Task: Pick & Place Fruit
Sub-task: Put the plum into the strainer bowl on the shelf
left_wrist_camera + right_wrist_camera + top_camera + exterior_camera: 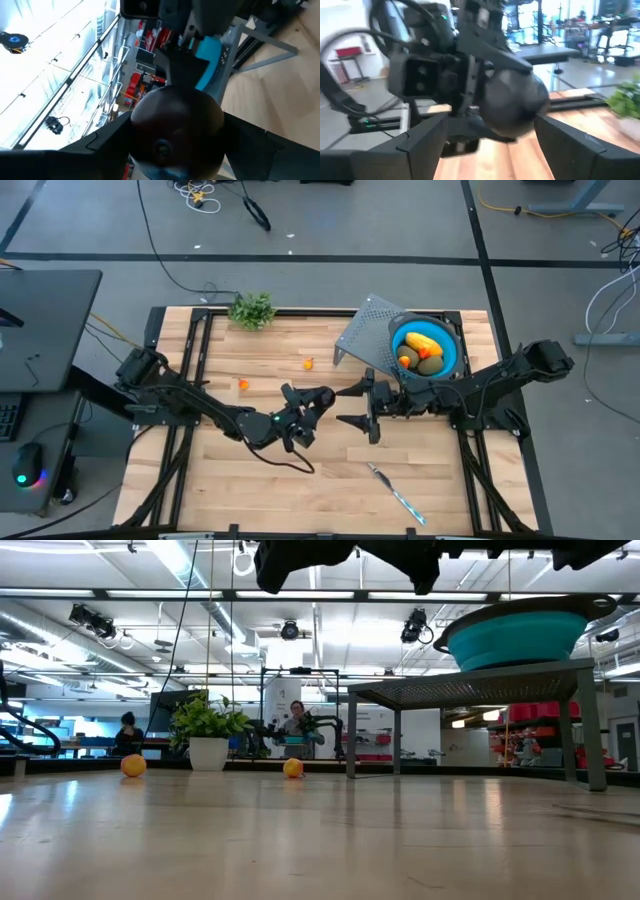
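the two arms meet nose to nose over the middle of the table. the left gripper (318,402) grips a dark purple ball (176,131) between its fingers, and the right gripper (360,405) faces it, fingers spread wide with the ball sitting just beyond their tips. so the ball lies straight ahead of the right claw, just short of it, and that arm is the one nearer the blue bowl (451,352) on the metal stand behind it. yellow and green fruit already lie in the bowl. two small orange pieces (243,384) sit apart on the wood on the left arm's side.
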Motion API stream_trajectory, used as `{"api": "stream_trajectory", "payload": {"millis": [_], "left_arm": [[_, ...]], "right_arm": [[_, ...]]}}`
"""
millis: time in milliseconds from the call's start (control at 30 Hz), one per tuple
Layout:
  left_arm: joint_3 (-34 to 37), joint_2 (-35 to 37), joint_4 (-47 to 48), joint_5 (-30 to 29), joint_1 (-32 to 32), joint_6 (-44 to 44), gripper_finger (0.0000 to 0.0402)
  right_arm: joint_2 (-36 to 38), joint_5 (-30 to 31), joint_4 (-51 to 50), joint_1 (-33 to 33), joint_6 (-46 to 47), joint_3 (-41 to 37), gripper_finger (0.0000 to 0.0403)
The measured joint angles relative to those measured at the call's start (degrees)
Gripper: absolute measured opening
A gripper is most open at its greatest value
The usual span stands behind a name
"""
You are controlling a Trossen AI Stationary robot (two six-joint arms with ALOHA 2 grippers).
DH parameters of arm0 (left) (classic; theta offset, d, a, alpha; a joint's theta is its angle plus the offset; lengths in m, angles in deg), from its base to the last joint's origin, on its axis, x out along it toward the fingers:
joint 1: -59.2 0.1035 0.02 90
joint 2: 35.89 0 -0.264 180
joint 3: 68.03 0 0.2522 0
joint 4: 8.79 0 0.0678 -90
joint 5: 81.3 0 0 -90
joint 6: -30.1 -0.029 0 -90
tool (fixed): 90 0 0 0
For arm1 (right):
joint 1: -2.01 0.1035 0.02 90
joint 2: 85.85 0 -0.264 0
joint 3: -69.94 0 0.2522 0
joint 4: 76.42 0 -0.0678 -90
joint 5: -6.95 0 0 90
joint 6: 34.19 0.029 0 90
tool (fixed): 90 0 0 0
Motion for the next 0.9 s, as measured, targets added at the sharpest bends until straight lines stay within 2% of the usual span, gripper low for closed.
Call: {"api": "stream_trajectory", "payload": {"millis": [233,500,667,900], "left_arm": [[-0.1,0.0,0.0,2.7,0.4,3.3,0.0277],[-0.1,0.0,-0.2,3.6,0.6,3.9,0.0278],[-0.1,0.0,-0.5,3.3,0.6,2.4,0.0276],[-0.1,0.0,-0.5,4.7,0.7,1.2,0.0278]], "right_arm": [[0.0,3.2,-0.1,-0.1,-0.2,0.0,0.0315],[-0.7,3.0,1.2,-1.1,-0.2,0.0,0.0315],[-3.4,1.3,5.9,-2.8,-0.1,0.1,0.0315],[-6.1,0.7,6.5,-3.5,-1.1,2.5,0.0315]]}}
